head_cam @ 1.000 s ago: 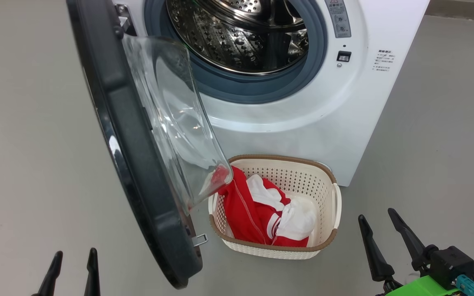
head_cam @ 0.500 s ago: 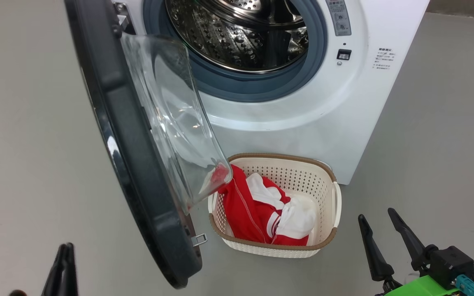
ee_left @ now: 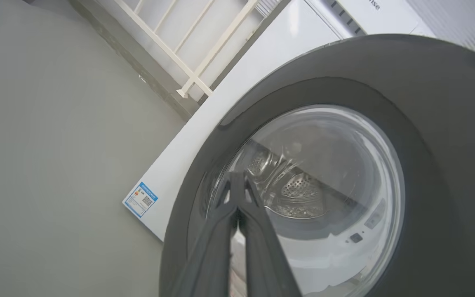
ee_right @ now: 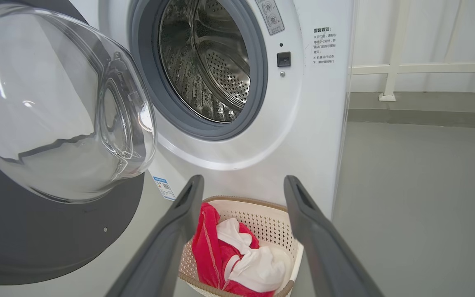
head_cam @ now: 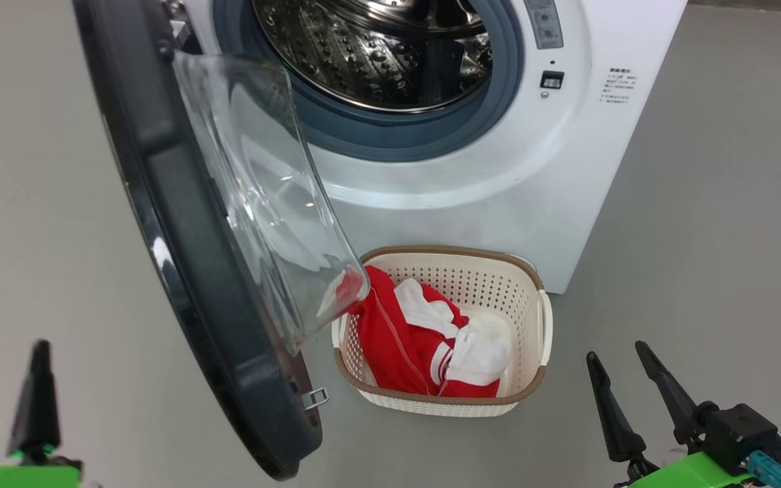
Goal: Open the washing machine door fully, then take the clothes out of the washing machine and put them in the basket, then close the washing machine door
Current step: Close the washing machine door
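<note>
The washer [head_cam: 499,169] stands with its door [head_cam: 187,271] swung open. The basket [head_cam: 539,325] sits on the floor [head_cam: 702,237] at the opening's 6 o'clock, and the red and white clothes [head_cam: 390,339] lie in it. From the head, the left hand [head_cam: 38,393] is at 8 o'clock, fingers pressed together on nothing and apart from the door. The right hand [head_cam: 615,352], at 4 o'clock, is spread wide and empty.

The left wrist view faces the door's outer side, with a blue label [ee_left: 140,200] at 9 o'clock and a white railing [ee_left: 188,53] at 11. The right wrist view gives the glass bowl [ee_right: 56,103] and bare drum [ee_right: 208,70].
</note>
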Tool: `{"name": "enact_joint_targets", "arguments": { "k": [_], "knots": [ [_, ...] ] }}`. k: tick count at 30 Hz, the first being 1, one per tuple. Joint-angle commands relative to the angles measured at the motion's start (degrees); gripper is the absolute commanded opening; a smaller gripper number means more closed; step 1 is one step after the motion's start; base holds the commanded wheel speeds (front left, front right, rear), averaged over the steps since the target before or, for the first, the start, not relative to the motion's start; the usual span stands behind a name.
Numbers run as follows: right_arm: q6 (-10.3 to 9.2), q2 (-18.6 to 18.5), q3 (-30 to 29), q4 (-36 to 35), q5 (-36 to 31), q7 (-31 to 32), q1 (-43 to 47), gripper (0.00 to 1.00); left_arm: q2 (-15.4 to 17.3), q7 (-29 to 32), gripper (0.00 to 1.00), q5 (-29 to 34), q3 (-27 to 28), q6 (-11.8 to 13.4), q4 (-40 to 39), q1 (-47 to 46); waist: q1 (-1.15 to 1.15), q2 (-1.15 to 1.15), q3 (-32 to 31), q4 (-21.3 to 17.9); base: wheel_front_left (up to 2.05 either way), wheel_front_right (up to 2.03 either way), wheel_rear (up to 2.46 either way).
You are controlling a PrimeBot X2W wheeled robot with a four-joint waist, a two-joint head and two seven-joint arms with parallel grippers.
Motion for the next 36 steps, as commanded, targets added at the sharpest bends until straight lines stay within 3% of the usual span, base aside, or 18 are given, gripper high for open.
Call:
{"name": "enact_joint_targets", "arguments": {
  "k": [1, 6, 10, 14, 26, 36],
  "knots": [
    [0.37, -0.29, 1.33, -1.34, 0.06, -0.37, -1.98, 1.00, 4.75, -0.69, 0.00, -7.57, 1.29, -0.32, -2.71, -3.17, 0.00, 0.00, 0.53, -0.51, 0.00, 0.00, 0.00],
    [0.37, -0.21, 1.16, -1.45, -0.04, -0.37, -2.25, 1.00, 9.24, 2.26, 0.00, -24.90, 0.26, -0.32, -6.97, -4.25, 0.00, 0.00, 1.16, -1.17, 0.00, 0.00, 0.00],
    [0.37, -0.10, 1.32, -1.42, -0.08, -0.37, -2.38, 1.00, 10.68, 12.81, 0.00, -37.07, 2.84, -0.32, -10.90, -3.97, 0.00, 0.00, 1.42, -1.81, 0.00, 0.00, 0.00],
    [0.37, -0.01, 1.46, -1.37, -0.17, -0.37, -2.52, 1.00, 11.04, 24.90, 0.00, -42.47, 5.79, -0.32, -12.70, -3.20, 0.00, 0.00, 1.65, -2.31, 0.00, 0.00, 0.00],
    [0.37, 0.11, 1.86, -1.16, -0.19, -0.37, -2.47, 1.00, 5.78, 54.87, 0.00, -46.79, 14.09, -0.32, -14.78, -1.70, 0.00, 0.00, 1.52, -3.07, 0.00, 0.00, 0.00],
    [0.37, 0.16, 2.21, -1.42, -0.26, -0.37, -2.85, 1.00, 1.04, 64.02, 0.00, -42.13, 17.47, -0.32, -14.37, -4.37, 0.00, 0.00, 2.43, -4.26, 0.00, 0.00, 0.00]
  ]
}}
